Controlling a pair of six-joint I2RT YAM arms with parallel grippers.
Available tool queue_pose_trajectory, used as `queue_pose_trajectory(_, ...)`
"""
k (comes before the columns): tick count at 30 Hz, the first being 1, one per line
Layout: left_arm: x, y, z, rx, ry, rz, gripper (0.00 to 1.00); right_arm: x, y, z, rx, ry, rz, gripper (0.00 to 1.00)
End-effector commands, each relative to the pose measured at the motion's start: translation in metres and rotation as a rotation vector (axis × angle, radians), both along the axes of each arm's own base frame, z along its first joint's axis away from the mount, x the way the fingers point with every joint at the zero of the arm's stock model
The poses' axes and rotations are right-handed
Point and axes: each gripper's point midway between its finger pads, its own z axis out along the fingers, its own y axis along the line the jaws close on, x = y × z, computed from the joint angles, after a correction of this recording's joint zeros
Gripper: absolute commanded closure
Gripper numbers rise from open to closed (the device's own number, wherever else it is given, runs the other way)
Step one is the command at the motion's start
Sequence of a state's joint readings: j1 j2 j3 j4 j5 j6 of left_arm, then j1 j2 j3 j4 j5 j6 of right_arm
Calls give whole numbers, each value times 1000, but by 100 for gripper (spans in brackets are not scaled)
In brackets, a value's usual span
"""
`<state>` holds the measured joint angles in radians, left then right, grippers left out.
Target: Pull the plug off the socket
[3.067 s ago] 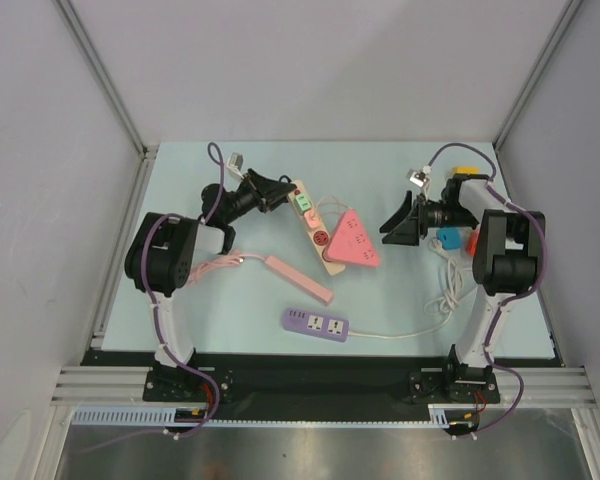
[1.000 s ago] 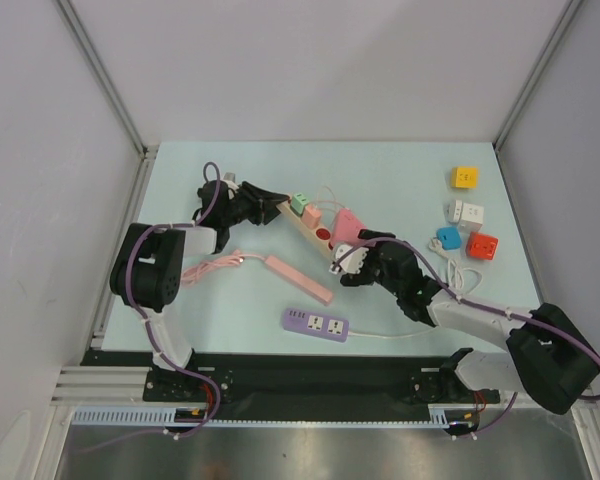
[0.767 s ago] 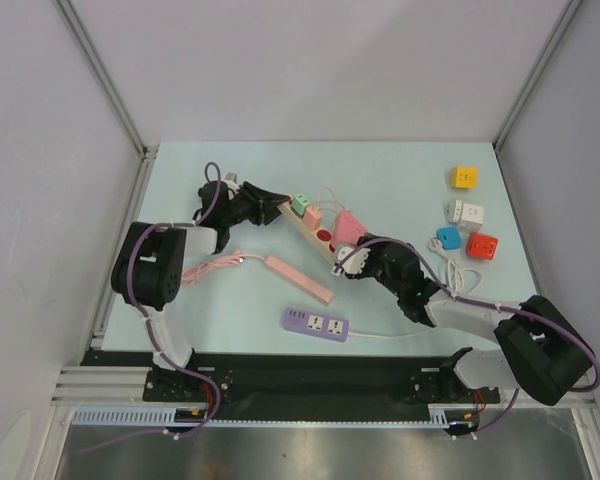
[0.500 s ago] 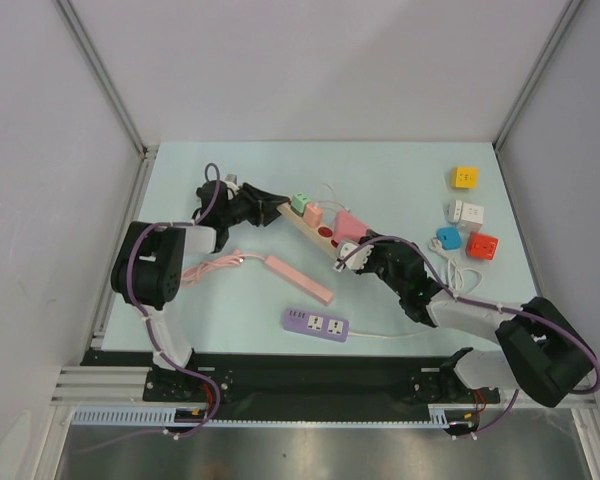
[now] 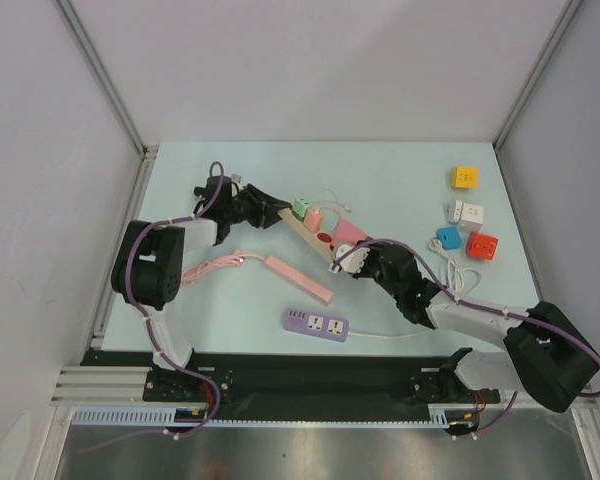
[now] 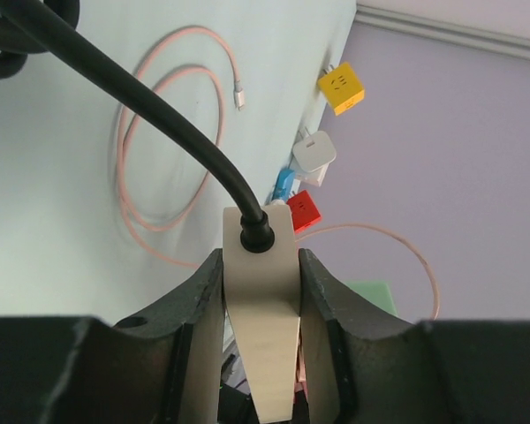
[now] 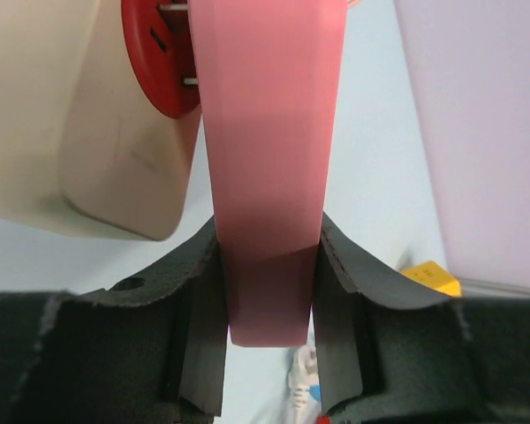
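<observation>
The beige power strip (image 5: 302, 226) lies slantwise at mid-table, with a green and a pink adapter on it and a round red socket (image 5: 325, 239). The pink triangular plug (image 5: 349, 231) sits beside that socket. My right gripper (image 5: 353, 251) is shut on the plug (image 7: 269, 132), whose metal prongs (image 7: 184, 81) show in the small gap to the red socket (image 7: 163, 62). My left gripper (image 5: 272, 212) is shut on the strip's cable end (image 6: 261, 291), where the black cable (image 6: 159, 115) enters it.
A purple power strip (image 5: 315, 322) and a pink one (image 5: 298, 278) lie nearer the arm bases. Yellow (image 5: 466, 177), white (image 5: 466, 212), blue (image 5: 447, 238) and red (image 5: 482, 245) chargers sit at the right. A white cord (image 5: 450, 278) loops under the right arm.
The right gripper's jaws have closed on the pink plug and shifted slightly with it. The left gripper has kept its hold on the strip's end.
</observation>
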<state>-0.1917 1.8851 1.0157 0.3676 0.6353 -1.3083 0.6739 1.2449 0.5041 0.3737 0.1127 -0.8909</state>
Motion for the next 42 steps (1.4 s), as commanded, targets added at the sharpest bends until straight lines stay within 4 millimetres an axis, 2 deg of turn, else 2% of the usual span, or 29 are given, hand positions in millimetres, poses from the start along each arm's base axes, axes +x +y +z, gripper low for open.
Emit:
queue_pose_trajectory(1,18,7,31,86,-207,3,100,8,-8,47,-38,-304,-72,100)
queue_pose_trajectory(8,20,11,24,166,-226,-10,100,6,1,50,6,-264,-56,100)
queue_pose_trajectory(11,21,14,22,224,-240,-25,100,13,0,53,13,-256,-85,100)
queue_pose_trajectory(12,21,15,21,233,-246,-29,100,14,-1,49,5,-237,-92,100)
queue_pose_trajectory(14,22,15,20,248,-247,-38,100,22,-2,56,56,-193,-115,100)
queue_pose_trajectory(15,22,15,19,257,-253,-44,100,19,-4,43,35,-115,-107,100)
queue_pose_trajectory(16,24,16,18,262,-256,-44,100,19,2,47,74,-83,-77,100)
queue_pose_trajectory(18,23,16,17,268,-256,-47,100,17,3,51,31,-162,-77,100)
queue_pose_trajectory(19,24,16,16,266,-253,-48,100,15,-9,42,-39,-209,-131,100)
queue_pose_trajectory(20,24,15,16,259,-250,-45,100,17,-2,52,-71,-300,-122,100)
queue_pose_trajectory(21,23,15,14,253,-245,-47,100,19,-10,51,-115,-327,-178,100)
queue_pose_trajectory(23,24,12,16,225,-242,-41,100,22,-8,52,-129,-366,-207,100)
queue_pose_trajectory(28,22,9,21,182,-266,-51,100,26,-7,53,0,-243,-207,100)
queue_pose_trajectory(29,22,8,23,178,-272,-52,100,25,-11,44,-17,-188,-204,100)
queue_pose_trajectory(30,22,7,24,176,-279,-56,100,32,-17,58,53,-166,-209,100)
queue_pose_trajectory(31,23,6,28,168,-299,-62,100,32,-21,56,64,-121,-194,100)
queue_pose_trajectory(32,23,6,29,165,-305,-65,100,32,-31,46,55,-42,-199,100)
queue_pose_trajectory(33,24,5,31,162,-314,-67,100,41,-42,54,134,1,-215,100)
queue_pose_trajectory(34,24,5,35,159,-331,-68,100,47,-54,53,149,39,-241,100)
queue_pose_trajectory(35,24,4,36,157,-339,-76,100,48,-66,40,144,119,-268,100)
queue_pose_trajectory(36,23,3,37,155,-348,-80,100,52,-71,37,175,163,-277,100)
queue_pose_trajectory(37,24,2,41,153,-365,-82,100,67,-98,32,225,224,-365,100)
queue_pose_trajectory(39,22,1,44,151,-385,-91,100,79,-117,26,288,294,-420,100)
queue_pose_trajectory(40,22,0,50,151,-403,-92,100,92,-136,18,339,338,-490,100)
queue_pose_trajectory(42,20,-3,55,156,-430,-106,100,104,-150,11,394,378,-543,100)
